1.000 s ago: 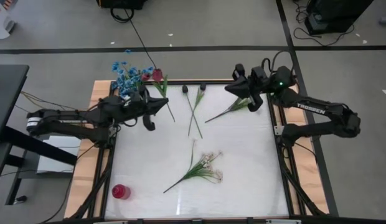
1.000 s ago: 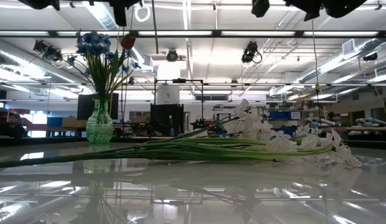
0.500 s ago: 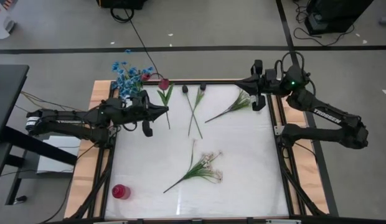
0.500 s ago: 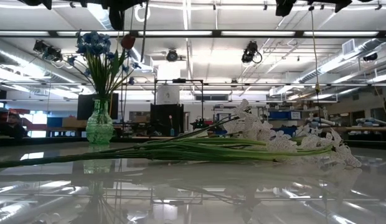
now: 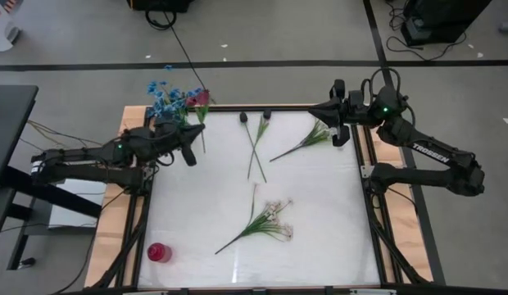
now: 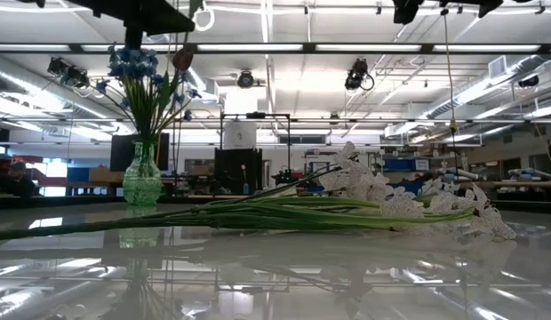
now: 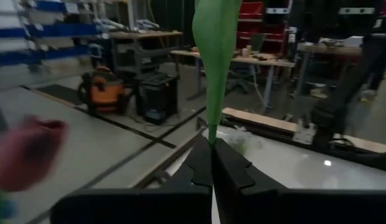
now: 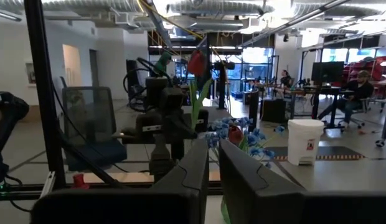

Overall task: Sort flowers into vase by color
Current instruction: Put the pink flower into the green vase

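Observation:
My left gripper (image 5: 195,147) is by the table's far left corner, shut on a red tulip (image 5: 203,97) whose bud stands close to the green glass vase (image 6: 142,178). The vase holds blue flowers (image 5: 164,100) and a dark red bud (image 6: 182,58). My right gripper (image 5: 328,113) hangs raised over the far right corner, open by a narrow gap, holding nothing. A green leafy stem (image 5: 303,143) lies on the table below it. Two dark-budded stems (image 5: 256,143) lie crossed at the far middle. A white spray (image 5: 266,220) lies flat nearer the front. My left gripper pinches the tulip's green stem near its middle between its two fingers, which come in level from the table's left. The tulip is lifted clear and stands nearly upright above the fingers, bud (image 8: 196,62) on top.
A small red object (image 5: 158,252) stands near the table's near left corner. Wooden rails (image 5: 127,205) run along both sides. The white table (image 5: 319,205) shows bare between the white spray and the right edge. People sit in the room beyond.
My left gripper has drawn back toward the table's left with the tulip, whose bud has swung closer to the vase's blue flowers. My right gripper moved from the leafy stem toward the far right corner, turned level, then kept still.

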Available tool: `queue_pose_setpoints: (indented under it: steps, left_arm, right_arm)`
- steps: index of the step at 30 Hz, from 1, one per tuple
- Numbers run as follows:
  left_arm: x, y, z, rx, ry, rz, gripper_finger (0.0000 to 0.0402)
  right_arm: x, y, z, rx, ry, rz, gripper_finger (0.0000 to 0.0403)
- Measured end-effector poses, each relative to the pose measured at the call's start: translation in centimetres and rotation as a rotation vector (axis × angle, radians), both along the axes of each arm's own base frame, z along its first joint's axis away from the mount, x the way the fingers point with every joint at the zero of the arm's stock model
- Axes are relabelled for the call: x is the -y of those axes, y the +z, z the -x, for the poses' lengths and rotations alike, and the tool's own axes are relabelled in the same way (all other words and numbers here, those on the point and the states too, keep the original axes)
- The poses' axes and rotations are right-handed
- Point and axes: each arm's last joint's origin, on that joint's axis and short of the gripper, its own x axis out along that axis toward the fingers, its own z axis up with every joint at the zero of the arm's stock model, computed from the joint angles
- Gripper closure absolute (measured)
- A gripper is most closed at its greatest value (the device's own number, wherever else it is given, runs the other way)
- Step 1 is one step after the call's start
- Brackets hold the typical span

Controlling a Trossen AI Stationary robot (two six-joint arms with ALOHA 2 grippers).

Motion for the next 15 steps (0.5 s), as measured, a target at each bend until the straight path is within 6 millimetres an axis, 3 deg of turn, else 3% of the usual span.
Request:
queue_pose_setpoints:
  steps: [15]
  left_arm:
    - [-0.8, 0.8, 6.8, -0.024, 0.072, -0.129, 0.0400]
  right_arm:
    - [0.0, 0.2, 0.0, 0.018, 0.000, 0.012, 0.0353]
